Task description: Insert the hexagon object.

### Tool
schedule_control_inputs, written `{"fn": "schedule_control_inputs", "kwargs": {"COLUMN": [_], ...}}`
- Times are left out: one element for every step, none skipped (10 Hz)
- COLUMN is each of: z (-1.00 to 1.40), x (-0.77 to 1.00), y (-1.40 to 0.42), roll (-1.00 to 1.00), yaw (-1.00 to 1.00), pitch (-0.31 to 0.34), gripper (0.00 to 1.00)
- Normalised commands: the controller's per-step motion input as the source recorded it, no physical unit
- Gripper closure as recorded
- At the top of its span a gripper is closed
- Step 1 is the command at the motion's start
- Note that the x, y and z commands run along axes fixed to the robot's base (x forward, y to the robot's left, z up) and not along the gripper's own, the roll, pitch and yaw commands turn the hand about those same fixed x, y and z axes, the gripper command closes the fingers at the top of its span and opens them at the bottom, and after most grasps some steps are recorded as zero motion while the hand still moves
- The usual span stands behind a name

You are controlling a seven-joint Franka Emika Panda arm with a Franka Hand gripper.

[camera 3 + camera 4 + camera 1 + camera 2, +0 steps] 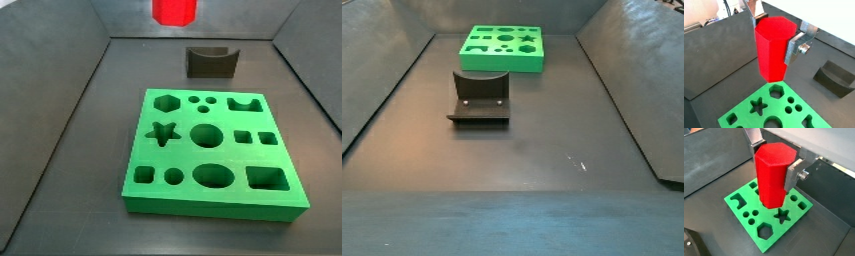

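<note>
End effector [777, 35] clamped on the upright red hexagon object [771, 49], raised above the green board [767, 213], fixture [478, 98] standing apart on the counter [543, 150]

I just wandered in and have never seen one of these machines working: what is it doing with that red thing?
The robot arm's claw is holding a tall red hexagon peg upright between its two silver fingers, up in the air. Below it on the dark floor lies a green board full of shaped holes, one of them a hexagon hole. The peg is not in any hole yet. A dark grey notched block sits untouched on the floor beyond the board.
</note>
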Motion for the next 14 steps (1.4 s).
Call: {"fn": "schedule_control_inputs", "kwargs": {"z": [-1.0, -1.0, -1.0, -1.0, -1.0, -0.89, -0.84, -0.83, -0.74, -0.52, -0.13, -0.25, -0.37, -0.45], "x": [0.08, 0.08, 0.02, 0.0, -0.01, -0.16, -0.21, -0.31, -0.34, -0.14, 0.03, 0.26, 0.53, 0.65], "y": [0.0, 0.0, 0.0, 0.0, 0.33, 0.66, 0.74, 0.57, 0.26, -0.04, -0.19, -0.29, -0.32, -0.2], "roll": [0.01, 0.01, 0.01, 0.01, -0.03, -0.11, -0.12, -0.16, -0.19, -0.27, -0.15, 0.0, 0.01, 0.03], "yaw": [-0.98, -0.98, -1.0, -1.0, -0.67, -0.18, -0.07, -0.22, -0.48, -0.11, 0.0, -0.03, 0.0, 0.0], "pitch": [0.0, 0.0, 0.0, 0.0, -0.003, -0.053, -0.079, -0.06, -0.084, -0.141, 0.0, 0.006, 0.047, 0.069], "gripper": [1.0, 1.0, 1.0, 1.0, 1.0, 1.0, 1.0, 1.0, 1.0, 1.0, 1.0, 1.0, 1.0, 1.0]}}
